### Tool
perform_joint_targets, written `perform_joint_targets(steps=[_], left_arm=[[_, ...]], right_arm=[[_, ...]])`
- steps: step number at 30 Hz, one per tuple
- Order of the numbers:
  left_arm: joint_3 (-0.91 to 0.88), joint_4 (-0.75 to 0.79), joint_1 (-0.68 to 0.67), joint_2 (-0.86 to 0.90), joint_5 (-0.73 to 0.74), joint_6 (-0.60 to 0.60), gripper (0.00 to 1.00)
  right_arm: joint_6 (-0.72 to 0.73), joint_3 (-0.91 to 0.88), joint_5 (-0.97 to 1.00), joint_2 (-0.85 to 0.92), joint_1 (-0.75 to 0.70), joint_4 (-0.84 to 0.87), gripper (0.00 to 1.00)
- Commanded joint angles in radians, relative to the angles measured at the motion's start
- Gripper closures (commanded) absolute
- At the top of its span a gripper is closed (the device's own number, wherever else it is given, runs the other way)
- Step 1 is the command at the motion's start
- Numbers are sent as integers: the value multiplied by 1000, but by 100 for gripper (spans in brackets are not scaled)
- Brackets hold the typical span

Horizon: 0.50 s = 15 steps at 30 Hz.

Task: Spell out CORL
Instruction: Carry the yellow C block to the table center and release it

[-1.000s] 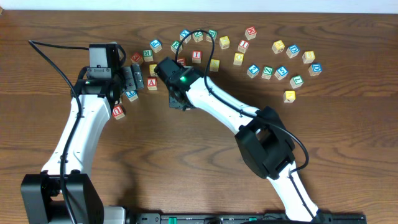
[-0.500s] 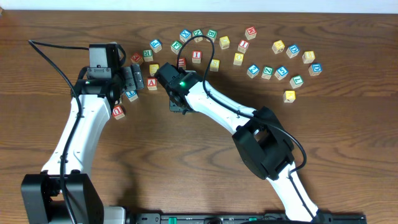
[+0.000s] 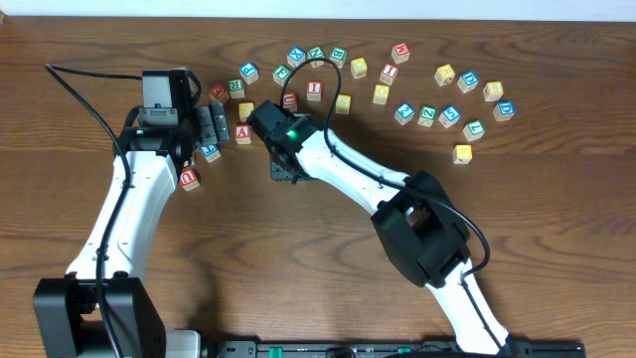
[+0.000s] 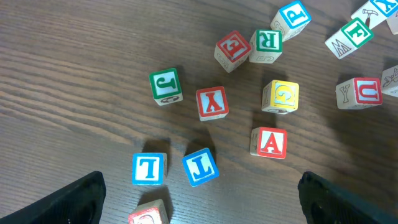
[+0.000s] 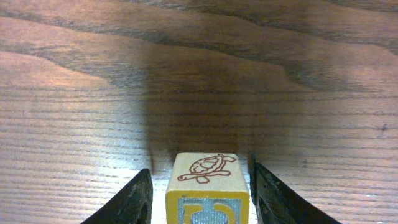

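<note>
Right gripper (image 5: 204, 194) part open, jaws straddling the turtle block (image 5: 206, 177) on the table (image 5: 93, 93), slight gap each side. Left gripper (image 4: 205, 202) wide open, holding nothing.

Turtle-sided block (image 5: 207, 180), green-framed letter face up; other letter blocks (image 3: 427, 114) scattered.

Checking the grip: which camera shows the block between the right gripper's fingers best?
Right wrist: the block, turtle on the side, sits close up between the fingers with a gap each side. Overhead, the right gripper covers it. The left wrist view misses it.
</note>
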Motion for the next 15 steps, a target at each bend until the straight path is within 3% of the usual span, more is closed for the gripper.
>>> perform_joint_targets(steps=[1, 15], left_arm=[[24, 0, 4, 11, 10, -8, 2], [24, 0, 4, 11, 10, -8, 2]], right_arm=[[-32, -6, -8, 11, 2, -2, 55], [-32, 3, -11, 8, -9, -6, 54]])
